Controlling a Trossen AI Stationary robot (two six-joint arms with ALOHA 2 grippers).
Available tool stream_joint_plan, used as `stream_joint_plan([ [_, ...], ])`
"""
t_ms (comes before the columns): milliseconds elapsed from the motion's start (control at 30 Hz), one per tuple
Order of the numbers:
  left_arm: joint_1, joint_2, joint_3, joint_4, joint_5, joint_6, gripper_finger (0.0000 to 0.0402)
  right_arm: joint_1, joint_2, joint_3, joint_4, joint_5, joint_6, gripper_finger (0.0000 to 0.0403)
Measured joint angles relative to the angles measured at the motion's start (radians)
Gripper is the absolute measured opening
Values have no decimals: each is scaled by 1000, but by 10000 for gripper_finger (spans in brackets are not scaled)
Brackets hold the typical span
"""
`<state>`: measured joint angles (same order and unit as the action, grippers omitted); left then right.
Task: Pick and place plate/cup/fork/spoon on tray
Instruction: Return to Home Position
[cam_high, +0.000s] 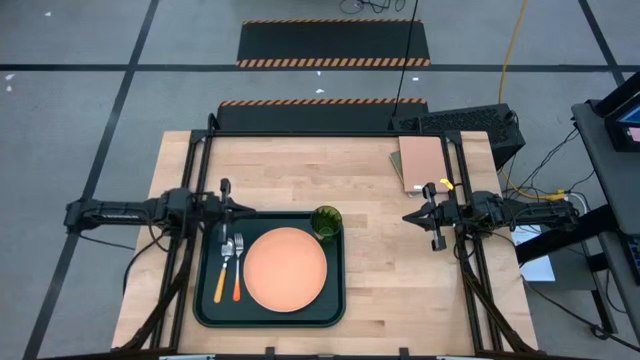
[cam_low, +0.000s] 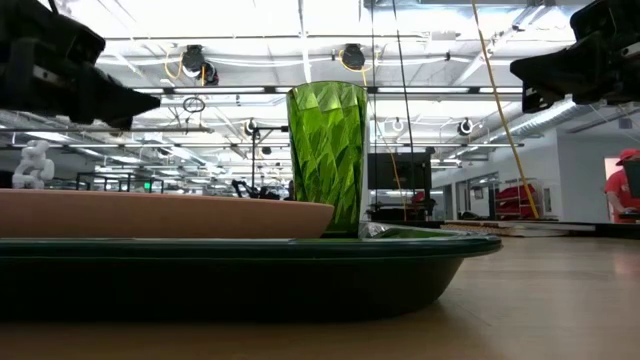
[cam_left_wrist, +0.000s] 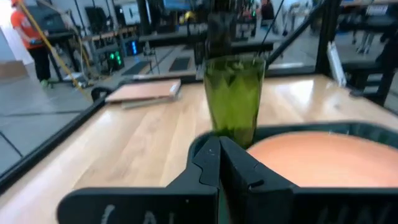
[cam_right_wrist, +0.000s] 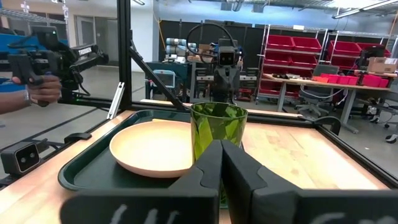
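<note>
The dark green tray (cam_high: 272, 318) lies on the table's near left. On it rest the salmon-orange plate (cam_high: 285, 268), the green cup (cam_high: 326, 222) upright at the far right corner, and the spoon (cam_high: 223, 270) and fork (cam_high: 238, 268) side by side along the left side. My left gripper (cam_high: 247, 210) is shut and empty above the tray's far left edge. My right gripper (cam_high: 408, 217) is shut and empty over the bare table right of the tray. The cup also shows in the left wrist view (cam_left_wrist: 234, 99) and the right wrist view (cam_right_wrist: 217, 134).
A tan notebook-like pad (cam_high: 421, 163) lies at the table's far right. A black frame (cam_high: 300, 137) runs around the table's edges. Bare wood lies between the tray and my right gripper. A person's hand holding a device (cam_right_wrist: 38, 71) shows beyond the table.
</note>
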<state>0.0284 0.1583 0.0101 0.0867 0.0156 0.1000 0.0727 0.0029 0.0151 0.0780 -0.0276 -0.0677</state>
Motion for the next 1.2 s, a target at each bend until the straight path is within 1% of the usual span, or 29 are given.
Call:
stream_joint_plan([
  [100, 0, -11, 0, -38, -2, 3, 2, 0, 0, 0, 0, 0, 0, 0],
  [300, 0, -11, 0, -35, -1, 4, 2, 0, 0, 0, 0, 0, 0, 0],
  [400, 0, -24, 0, -60, -12, 21, 2, 0, 0, 0, 0, 0, 0, 0],
  [567, 1, -100, 0, -61, -12, 22, 2, 0, 0, 0, 0, 0, 0, 0],
  [667, 1, -157, 1, -70, 15, 27, 1, 0, 0, 0, 0, 0, 0, 0],
  [900, 27, -153, 2, -74, -2, 37, 7, 0, 0, 0, 0, 0, 0, 0],
  [1100, 43, -146, 2, -75, -16, -4, 3, 0, 0, 0, 0, 0, 0, 0],
  [1200, 43, -146, 2, -74, -16, -31, 9, 0, 0, 0, 0, 0, 0, 0],
])
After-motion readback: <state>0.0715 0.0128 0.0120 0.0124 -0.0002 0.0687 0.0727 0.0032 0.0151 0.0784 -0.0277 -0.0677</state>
